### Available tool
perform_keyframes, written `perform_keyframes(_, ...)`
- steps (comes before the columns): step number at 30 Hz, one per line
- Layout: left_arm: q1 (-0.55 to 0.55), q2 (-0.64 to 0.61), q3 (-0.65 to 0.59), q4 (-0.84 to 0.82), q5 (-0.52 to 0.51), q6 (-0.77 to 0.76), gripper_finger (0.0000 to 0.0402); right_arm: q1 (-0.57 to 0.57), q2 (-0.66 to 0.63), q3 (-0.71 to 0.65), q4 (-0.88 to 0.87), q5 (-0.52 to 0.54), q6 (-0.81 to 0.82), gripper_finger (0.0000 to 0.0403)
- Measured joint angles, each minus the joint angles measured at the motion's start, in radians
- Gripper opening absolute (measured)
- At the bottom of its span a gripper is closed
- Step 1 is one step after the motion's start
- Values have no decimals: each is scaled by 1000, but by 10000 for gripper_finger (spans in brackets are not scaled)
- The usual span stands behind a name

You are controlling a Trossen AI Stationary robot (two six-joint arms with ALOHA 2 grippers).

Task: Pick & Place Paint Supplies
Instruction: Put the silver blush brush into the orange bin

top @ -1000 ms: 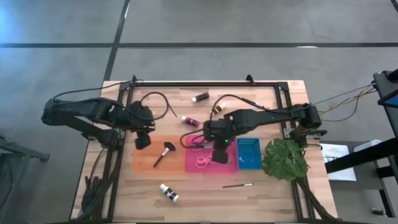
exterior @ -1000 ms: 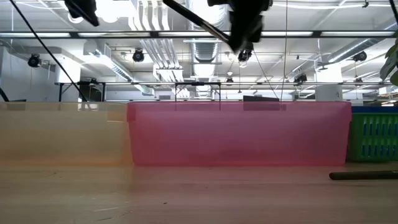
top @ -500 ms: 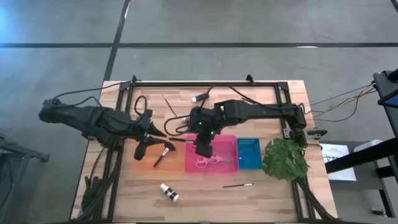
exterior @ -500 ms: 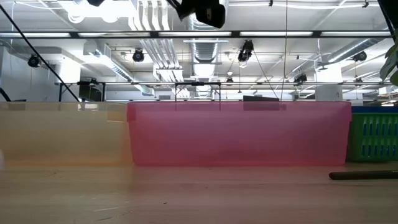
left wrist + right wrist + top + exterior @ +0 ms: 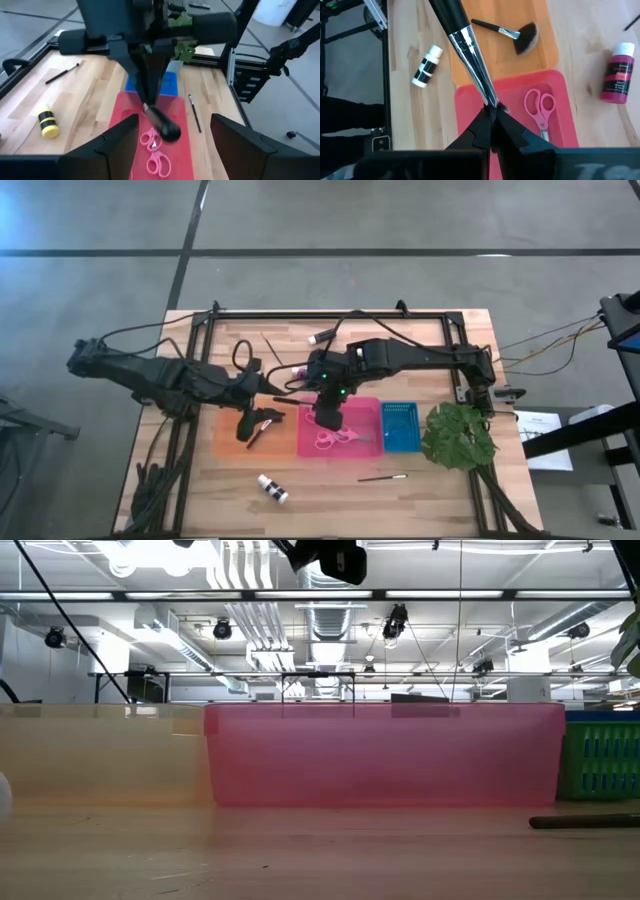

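My right gripper (image 5: 324, 416) hangs above the pink tray (image 5: 365, 442), shut on a thick brush (image 5: 470, 55) with a dark end and a silver ferrule. The brush points toward my left gripper (image 5: 265, 417), which is open over the orange tray (image 5: 228, 442); its fingers (image 5: 120, 142) stand on either side of the brush's dark end (image 5: 169, 130) without touching it. Pink scissors (image 5: 335, 438) lie in the pink tray and a fan brush (image 5: 515, 36) in the orange one. On the wood lie a white-and-black bottle (image 5: 271, 490), a pink bottle (image 5: 618, 72), a yellow bottle (image 5: 47, 124) and a thin brush (image 5: 383, 477). My right gripper pinches the thick brush at the narrow tip of its silver ferrule (image 5: 489, 97), between the two fingertips. The fingers come from above, pointing down. The brush is lifted clear over the pink tray and slants out from the fingers toward the table's left.
A blue tray (image 5: 401, 426) sits right of the pink tray, and a green leafy plant (image 5: 457, 437) stands by the right edge. A dark bottle (image 5: 320, 336) and a thin brush (image 5: 272, 348) lie near the far edge. A dark frame rail (image 5: 330, 314) borders the table.
My right gripper has risen and moved toward the table's left with the brush, which now points at my left gripper. My left gripper has moved right across the orange tray toward the brush and turned to face it.
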Motion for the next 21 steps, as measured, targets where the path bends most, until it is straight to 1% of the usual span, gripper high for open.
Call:
perform_keyframes(7,2,11,2,14,-22,-1,160,-1,0,-4,-1,4,-3,8)
perform_keyframes(12,5,12,2,16,-32,-4,105,-1,0,-5,0,4,-7,8)
perform_keyframes(18,6,12,2,11,-32,-4,49,1,0,-6,-4,-3,-11,8)
perform_keyframes(21,7,12,2,6,-35,-4,45,0,0,-6,-5,-5,-11,8)
